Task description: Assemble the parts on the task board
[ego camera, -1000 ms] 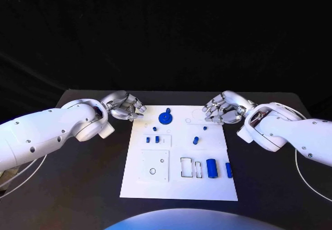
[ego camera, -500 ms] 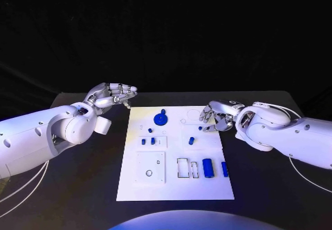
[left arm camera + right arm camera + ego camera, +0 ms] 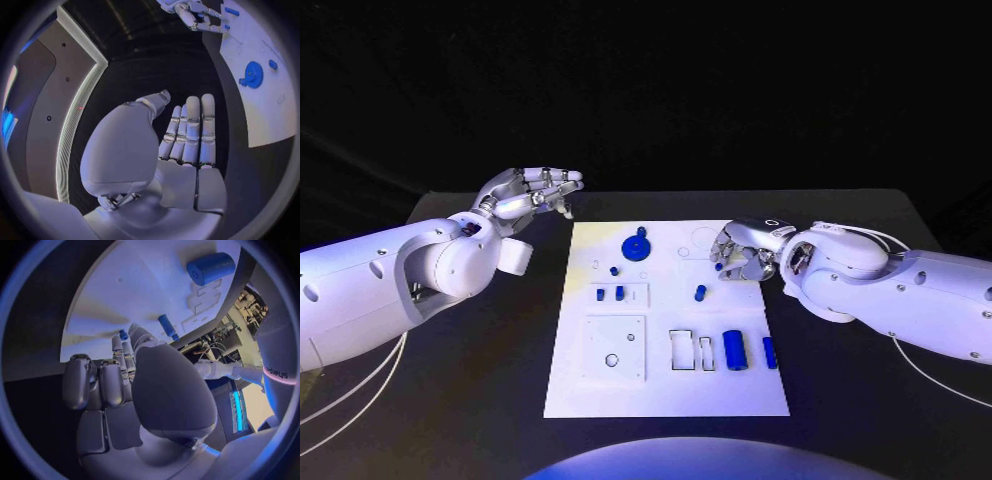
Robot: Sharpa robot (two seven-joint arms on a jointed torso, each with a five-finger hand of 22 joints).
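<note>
The white task board [image 3: 668, 390] lies in the middle of the table. On it are a blue gear [image 3: 639, 246], two small blue pieces [image 3: 600, 294], a small peg [image 3: 700, 293], a thick blue cylinder [image 3: 734, 350] and a thin one [image 3: 770, 352]. My right hand [image 3: 744, 250] hangs over the board's far right edge, fingers pointing down at a tiny blue piece [image 3: 720, 265]. In the right wrist view its fingertips [image 3: 119, 342] end right beside that piece [image 3: 124, 334]; I cannot tell whether they touch. My left hand [image 3: 531, 192] is raised off the board's far left corner, holding nothing, fingers straight [image 3: 187, 135].
Rectangular and round recesses [image 3: 689, 350] mark the board's near half. The black table [image 3: 473, 400] extends on both sides of the board. Both white forearms [image 3: 401, 280] angle in over the table's side areas.
My left hand has lifted from the board's far left corner up and away to the left. My right hand has turned down and closed in on the tiny blue piece. The camera shifted a little.
</note>
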